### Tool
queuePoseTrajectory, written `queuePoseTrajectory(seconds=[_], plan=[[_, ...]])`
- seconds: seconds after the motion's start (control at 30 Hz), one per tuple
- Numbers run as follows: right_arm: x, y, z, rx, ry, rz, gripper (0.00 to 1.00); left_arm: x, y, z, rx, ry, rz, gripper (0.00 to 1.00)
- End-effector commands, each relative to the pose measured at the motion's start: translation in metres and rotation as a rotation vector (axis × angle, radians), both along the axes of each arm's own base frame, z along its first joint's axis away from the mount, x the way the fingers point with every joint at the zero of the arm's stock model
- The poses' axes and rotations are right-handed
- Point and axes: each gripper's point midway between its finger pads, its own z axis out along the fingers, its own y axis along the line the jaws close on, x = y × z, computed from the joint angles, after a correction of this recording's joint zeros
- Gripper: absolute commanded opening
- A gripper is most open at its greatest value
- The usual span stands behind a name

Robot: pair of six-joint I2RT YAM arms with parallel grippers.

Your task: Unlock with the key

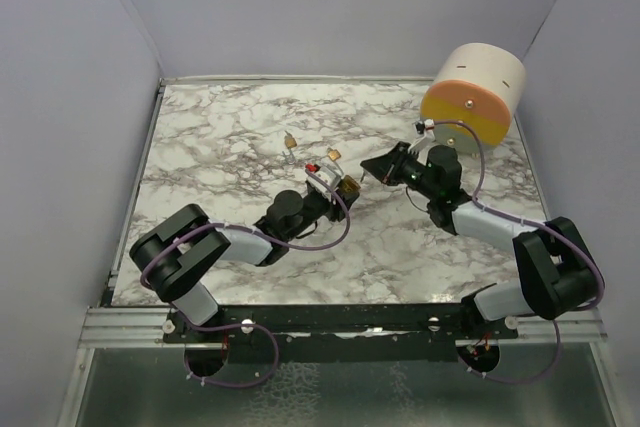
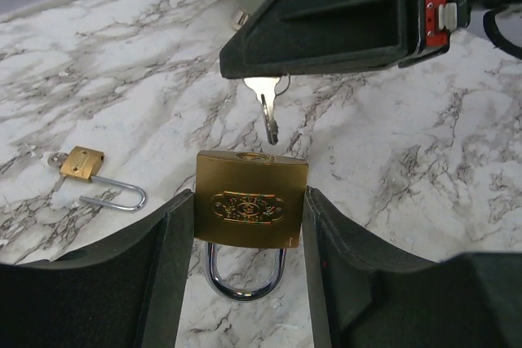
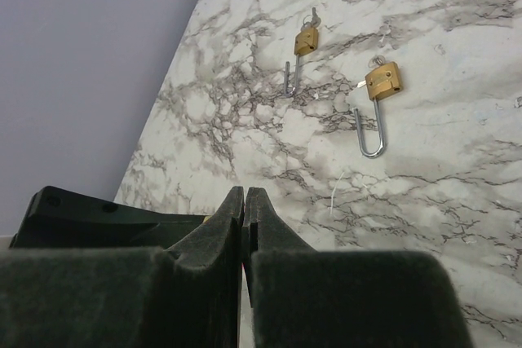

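A brass padlock [image 2: 251,200] sits clamped between the fingers of my left gripper [image 1: 340,187], its keyhole end facing away and its steel shackle [image 2: 245,283] pointing back toward the wrist. My right gripper [image 1: 376,169] is shut on a silver key [image 2: 267,112]. The key's blade points down at the padlock's top. Its tip hangs just short of that face, slightly right of the keyhole [image 2: 249,156]. In the right wrist view the fingertips [image 3: 236,201] are pressed together and the key is hidden.
Two small brass padlocks with open shackles lie on the marble table, one [image 1: 289,140] farther left and one [image 1: 331,155] close behind the grippers. A cream and orange cylinder [image 1: 475,92] lies at the back right. Grey walls enclose the table.
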Motion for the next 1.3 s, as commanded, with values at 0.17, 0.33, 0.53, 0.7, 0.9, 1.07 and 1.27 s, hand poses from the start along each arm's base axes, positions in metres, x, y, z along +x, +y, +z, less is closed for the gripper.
queuePoseTrajectory(seconds=[0.17, 0.33, 0.53, 0.7, 0.9, 1.07, 1.27], plan=[[0.004, -0.001, 0.029, 0.017, -0.106, -0.082, 0.01, 0.000, -0.012, 0.039, -0.132, -0.099, -0.032, 0.00], [0.003, 0.001, 0.033, 0.013, -0.124, -0.084, 0.01, -0.001, -0.010, 0.035, -0.132, -0.101, -0.028, 0.00], [0.000, 0.004, 0.030, 0.006, -0.127, -0.096, 0.01, 0.000, -0.012, 0.039, -0.149, -0.109, -0.029, 0.00], [-0.001, 0.003, 0.032, 0.019, -0.144, -0.111, 0.01, -0.003, -0.013, 0.038, -0.162, -0.102, -0.039, 0.00], [-0.001, 0.005, 0.035, 0.015, -0.152, -0.117, 0.01, -0.003, -0.012, 0.037, -0.162, -0.099, -0.038, 0.00], [-0.003, 0.009, 0.036, 0.018, -0.154, -0.110, 0.01, -0.003, -0.012, 0.036, -0.162, -0.097, -0.036, 0.00], [-0.004, 0.014, 0.035, 0.018, -0.154, -0.099, 0.01, -0.002, -0.012, 0.036, -0.163, -0.097, -0.034, 0.00]])
